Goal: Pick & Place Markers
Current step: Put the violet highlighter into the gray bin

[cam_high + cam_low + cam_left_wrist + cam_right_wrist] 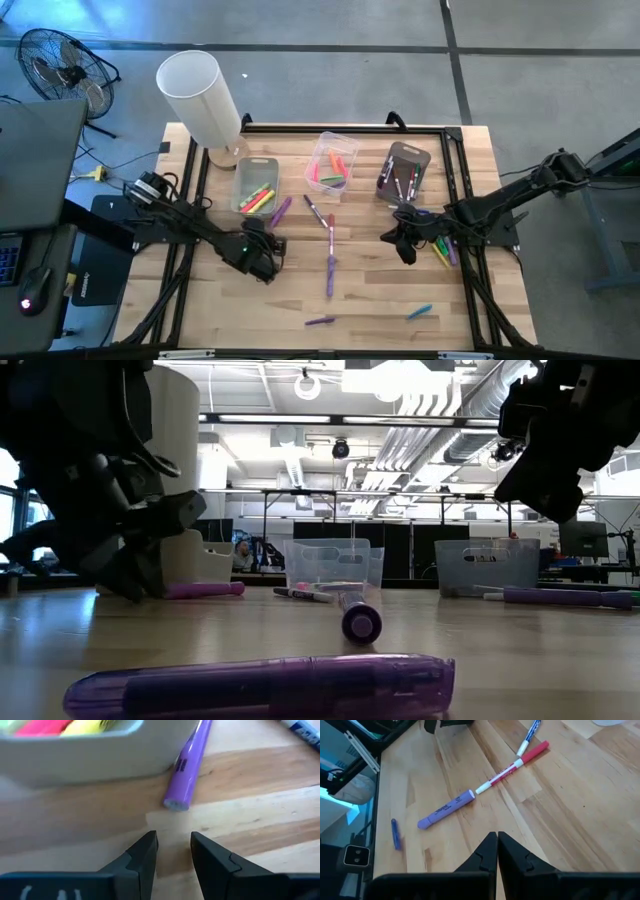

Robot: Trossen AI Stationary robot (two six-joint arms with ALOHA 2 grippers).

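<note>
Left wrist view shows my left gripper parted narrowly, empty, just short of a purple marker that lies against the left bin. My right gripper hangs pressed shut, holding nothing, over the bench right of its middle; more markers lie mid-bench.

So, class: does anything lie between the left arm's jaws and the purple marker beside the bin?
Nothing visible. The left gripper hangs with its jaws apart over bare table; the purple marker lies just ahead, its far side against the bin of pink and yellow markers.
</note>
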